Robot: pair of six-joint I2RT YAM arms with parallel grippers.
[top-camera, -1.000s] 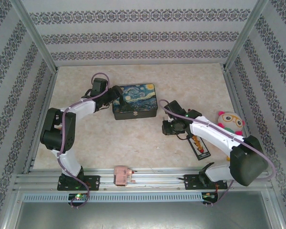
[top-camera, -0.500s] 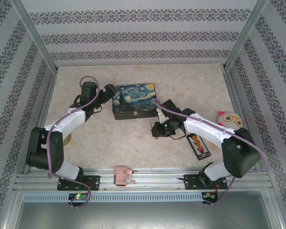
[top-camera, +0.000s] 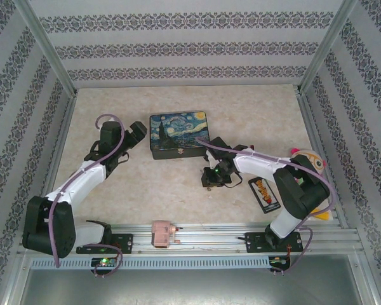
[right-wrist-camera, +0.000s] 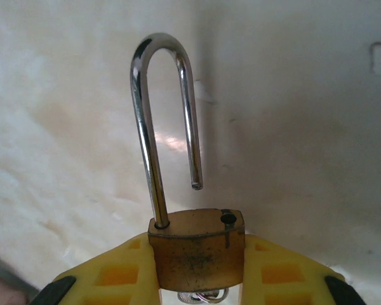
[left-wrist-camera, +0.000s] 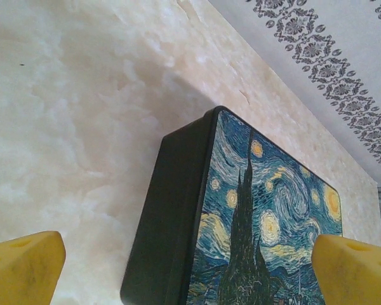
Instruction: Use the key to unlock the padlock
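My right gripper (right-wrist-camera: 197, 270) is shut on the padlock (right-wrist-camera: 197, 251), its yellow fingers (right-wrist-camera: 114, 276) pressing the brass body from both sides. The silver shackle (right-wrist-camera: 153, 127) stands raised, its free end out of its hole, so the lock is open. A bit of silvery metal (right-wrist-camera: 203, 296) pokes out under the body, probably the key's head or ring. From above, that gripper (top-camera: 209, 179) hovers just in front of the painted box (top-camera: 179, 133). My left gripper (top-camera: 138, 131) is open and holds nothing, just off the box's left end (left-wrist-camera: 171, 216).
A plush toy (top-camera: 310, 160) sits at the right, partly behind the right arm. A dark card (top-camera: 265, 194) lies near the right arm's base. A pink object (top-camera: 163, 233) rests on the front rail. Patterned walls close in three sides.
My left gripper has opened wide and drawn back left from the box. The right arm has carried the padlock leftward, toward the table's middle.
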